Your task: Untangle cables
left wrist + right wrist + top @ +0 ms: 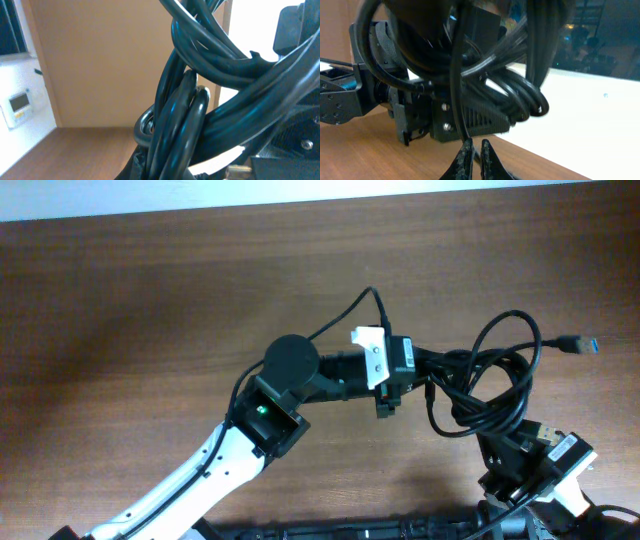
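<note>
The cables are a bunch of black loops hanging between my two grippers, above the wooden table at the right. One end carries a blue-tipped plug. My left gripper reaches in from the left and is shut on the bundle's left side. In the left wrist view the cords fill the middle and right of the frame and run down into the jaws. My right gripper is under the loops. In the right wrist view its fingers are pinched on one thin cord, with the looped cords behind.
The wooden table stretches left and back. A white wall strip runs along its far edge. My left arm crosses the front left. The left gripper's body sits close in front of the right gripper.
</note>
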`<act>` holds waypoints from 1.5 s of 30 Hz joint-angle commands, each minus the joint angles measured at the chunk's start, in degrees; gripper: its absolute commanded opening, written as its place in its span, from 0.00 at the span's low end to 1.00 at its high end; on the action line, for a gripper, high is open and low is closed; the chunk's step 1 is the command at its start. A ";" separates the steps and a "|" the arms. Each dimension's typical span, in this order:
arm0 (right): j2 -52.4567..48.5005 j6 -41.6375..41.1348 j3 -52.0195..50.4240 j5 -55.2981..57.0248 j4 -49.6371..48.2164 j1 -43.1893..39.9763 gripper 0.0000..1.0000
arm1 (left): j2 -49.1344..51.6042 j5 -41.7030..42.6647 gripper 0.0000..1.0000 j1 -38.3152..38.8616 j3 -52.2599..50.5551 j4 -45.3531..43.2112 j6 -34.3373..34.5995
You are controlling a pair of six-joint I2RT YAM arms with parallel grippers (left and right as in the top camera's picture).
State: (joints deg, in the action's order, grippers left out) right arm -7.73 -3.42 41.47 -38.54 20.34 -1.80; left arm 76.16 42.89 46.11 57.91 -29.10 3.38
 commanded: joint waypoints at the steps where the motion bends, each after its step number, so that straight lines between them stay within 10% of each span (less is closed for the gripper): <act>1: -0.20 0.00 0.85 -3.54 -1.16 0.31 0.60 | -1.62 0.81 0.00 -1.42 0.55 -1.09 -0.59; 7: -0.20 -0.02 0.85 -4.79 -2.01 0.31 0.66 | -1.62 0.87 0.00 0.20 0.55 -1.07 2.21; 12: -0.20 0.00 0.85 -4.79 -2.25 0.31 0.23 | -1.62 0.61 0.00 3.58 0.55 -1.11 2.16; 18: -0.20 0.00 0.85 -4.79 -4.17 0.31 0.21 | -1.62 0.85 0.00 4.17 0.55 -1.05 2.19; 20: -0.20 0.00 0.85 -4.76 -4.00 0.28 0.04 | -1.62 0.31 0.00 4.37 0.55 -1.05 2.14; 34: -0.20 0.02 0.85 -0.87 7.76 0.28 0.04 | -1.62 -5.62 0.00 -14.80 0.55 -3.48 2.10; 45: -0.20 0.02 0.85 -0.37 7.87 0.28 0.09 | -1.62 -2.67 0.00 -17.94 0.55 -1.81 -28.72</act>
State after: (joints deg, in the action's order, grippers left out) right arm -7.73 -3.03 41.63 -39.88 28.29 -1.80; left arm 76.16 39.27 28.36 57.91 -30.20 -13.19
